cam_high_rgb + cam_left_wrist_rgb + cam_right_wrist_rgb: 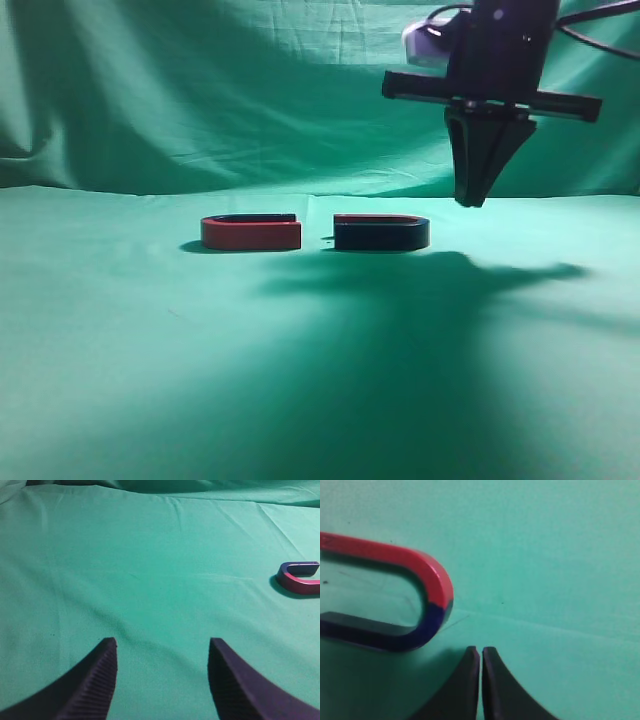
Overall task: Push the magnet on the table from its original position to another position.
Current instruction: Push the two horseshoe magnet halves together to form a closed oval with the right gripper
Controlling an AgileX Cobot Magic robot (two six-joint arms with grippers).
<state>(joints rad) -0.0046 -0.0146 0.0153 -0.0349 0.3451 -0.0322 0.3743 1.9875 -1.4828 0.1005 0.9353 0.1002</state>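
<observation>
The magnet (381,232) lies flat on the green table (320,380), its dark navy side facing the exterior camera with a thin red rim on top. In the right wrist view it shows as a U, half red and half blue (427,600). My right gripper (470,200) is shut and empty, hanging above the table just right of the magnet's curved end; its tips (480,651) are close to the bend, not touching. My left gripper (162,642) is open and empty over bare cloth.
A second U-shaped magnet with a red side (251,232) lies to the left of the dark one, open ends facing each other with a small gap; it also shows in the left wrist view (300,577). A draped green backdrop (200,90) hangs behind.
</observation>
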